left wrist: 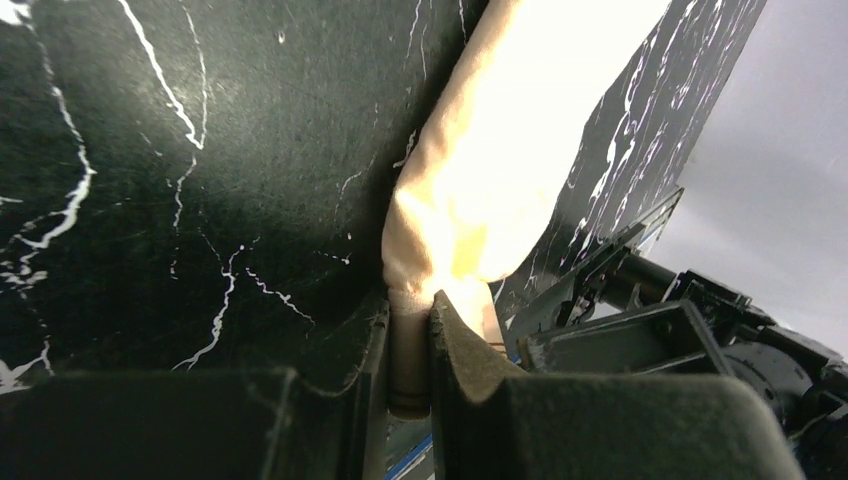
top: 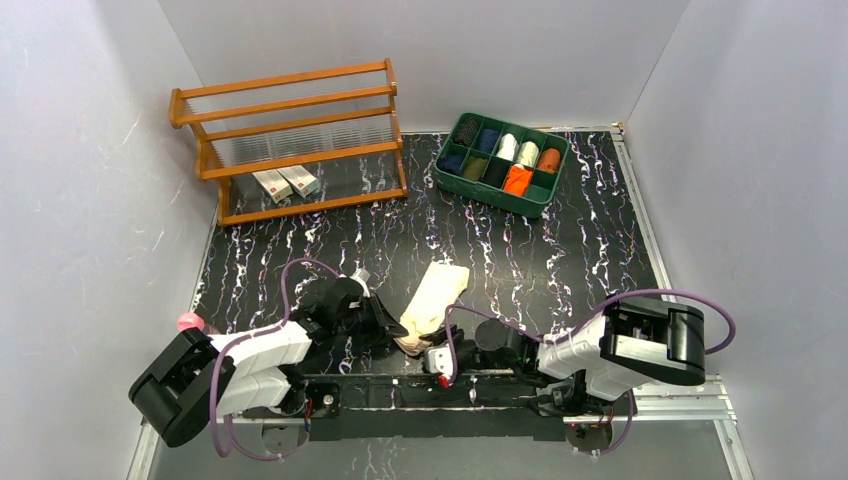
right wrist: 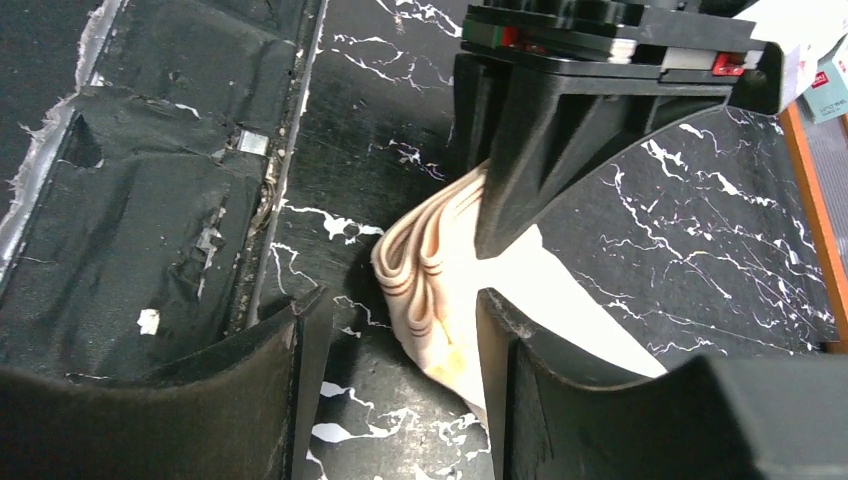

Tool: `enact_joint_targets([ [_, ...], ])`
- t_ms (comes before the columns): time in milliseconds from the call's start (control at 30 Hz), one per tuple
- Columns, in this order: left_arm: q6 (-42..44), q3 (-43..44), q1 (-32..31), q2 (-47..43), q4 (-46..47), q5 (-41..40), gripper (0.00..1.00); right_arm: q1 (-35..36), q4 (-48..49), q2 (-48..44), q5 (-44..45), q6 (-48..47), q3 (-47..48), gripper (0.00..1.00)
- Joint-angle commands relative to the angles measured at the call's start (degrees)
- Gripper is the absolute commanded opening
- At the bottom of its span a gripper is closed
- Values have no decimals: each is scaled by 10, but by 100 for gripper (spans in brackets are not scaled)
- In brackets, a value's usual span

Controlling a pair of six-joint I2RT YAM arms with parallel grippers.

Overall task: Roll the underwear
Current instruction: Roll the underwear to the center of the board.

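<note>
The pale tan underwear [top: 437,292] lies stretched on the black marbled table just ahead of both arms, its near end bunched into folds [right wrist: 430,285]. My left gripper [top: 397,332] is shut on that near end, and the wrist view shows the cloth pinched between its pads [left wrist: 408,330]. My right gripper [right wrist: 400,330] stands open around the folded edge: the cloth touches its right finger [right wrist: 500,340], while a gap remains on the left side. From above, the right gripper [top: 420,348] sits beside the left one. A bright orange underwear [top: 516,180] sits in the green tray.
A green compartment tray [top: 446,181] with several coloured rolls stands at the back right. A wooden rack [top: 290,140] holding two small boxes [top: 286,183] is at the back left. White walls close in on three sides. The torn near edge strip [right wrist: 150,200] lies on the near side of the right gripper.
</note>
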Motion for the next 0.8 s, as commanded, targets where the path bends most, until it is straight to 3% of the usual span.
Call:
enact_joint_targets([
  [0,-14,-8,-2,-15,-14,-37,0,21,32,16,23,-7,8,62],
  [200,-17,-10,-2,-23,-22,-51,0,39,113,66,87,5,11,60],
  [333,0,-4,-2,-44,-66,-71,0,39,170,35,185,86,-18,64],
  [400,19,3,-2,-47,-80,-66,0,39,147,-5,246,156,-24,68],
  [500,41,14,-2,-31,-88,-52,0,37,8,-84,353,335,0,79],
  [567,48,16,-2,-14,-83,-42,0,28,-177,-125,422,526,43,84],
  [633,50,16,-2,-4,-73,-36,0,4,-330,-151,419,660,89,90],
  [767,52,17,-2,5,-62,-31,0,-68,-493,-165,342,874,141,98],
])
